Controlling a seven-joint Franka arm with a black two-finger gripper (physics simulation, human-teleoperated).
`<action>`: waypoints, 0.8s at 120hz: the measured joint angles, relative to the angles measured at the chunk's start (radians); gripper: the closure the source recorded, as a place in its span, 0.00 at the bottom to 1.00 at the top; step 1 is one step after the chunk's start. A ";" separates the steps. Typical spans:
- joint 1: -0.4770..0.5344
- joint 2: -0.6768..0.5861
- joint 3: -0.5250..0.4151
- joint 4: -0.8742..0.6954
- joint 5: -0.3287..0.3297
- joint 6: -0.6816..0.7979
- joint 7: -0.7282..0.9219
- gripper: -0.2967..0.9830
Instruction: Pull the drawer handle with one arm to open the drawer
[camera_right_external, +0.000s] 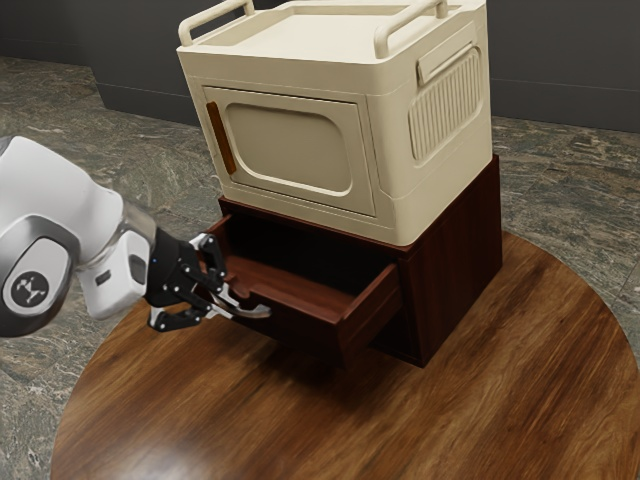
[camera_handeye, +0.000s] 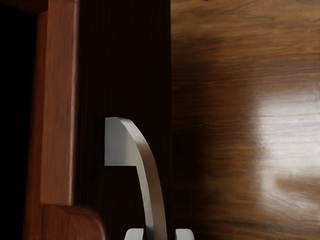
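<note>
Black tool (camera_right_external: 234, 301), partly open and gripping nothing, straddles the curved silvery handle (camera_handeye: 152, 188) on the open wooden drawer (camera_right_external: 305, 331).

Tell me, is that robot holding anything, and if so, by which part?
The gripper is at the curved metal handle of the open drawer, but whether it actually holds it cannot be told.

round dark emblem (camera_right_external: 33, 290) on the white arm (camera_right_external: 78, 205), no readable words or numbers

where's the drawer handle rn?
Handle on the front of the open drawer, left of centre in the exterior view; in the wrist view, between the fingertips of the end effector.
</note>
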 joint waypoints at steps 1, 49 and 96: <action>0.000 -0.001 0.000 -0.001 0.001 -0.001 0.000 0.79; 0.015 -0.042 -0.001 -0.024 0.014 -0.027 -0.003 0.79; 0.015 -0.163 -0.001 -0.008 0.042 -0.109 -0.005 0.67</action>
